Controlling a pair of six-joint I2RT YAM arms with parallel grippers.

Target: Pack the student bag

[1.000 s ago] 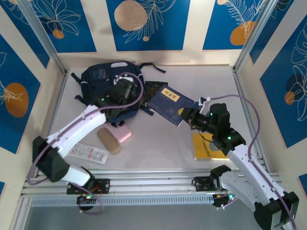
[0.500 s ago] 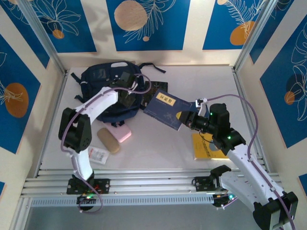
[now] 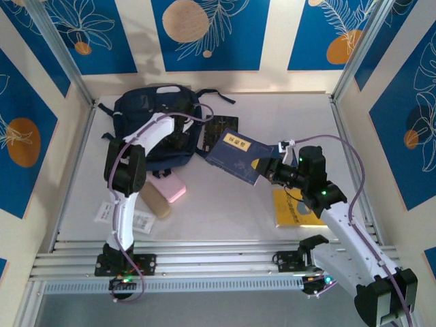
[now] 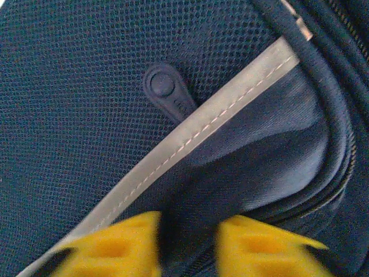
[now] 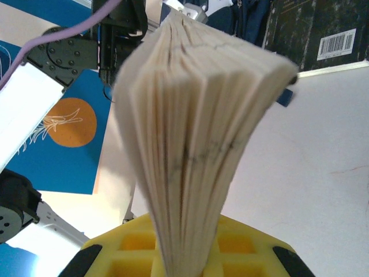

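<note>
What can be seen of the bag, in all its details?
The bag is a navy fabric backpack that lies at the far left of the table, with dark straps spread out from it. Up close it shows fine mesh, a light grey stitched stripe and a rounded, rubber-like pull tab. The left pincer is on it, and a fold of the cloth sits between its yellow fingers.

A barcode point(image 5: 336, 41) on a white patch marks the black book point(image 5: 300, 23); its digits are too small to read. The yellow label point(image 3: 238, 142) on the navy book point(image 3: 238, 162) carries dark characters, none legible.
</note>
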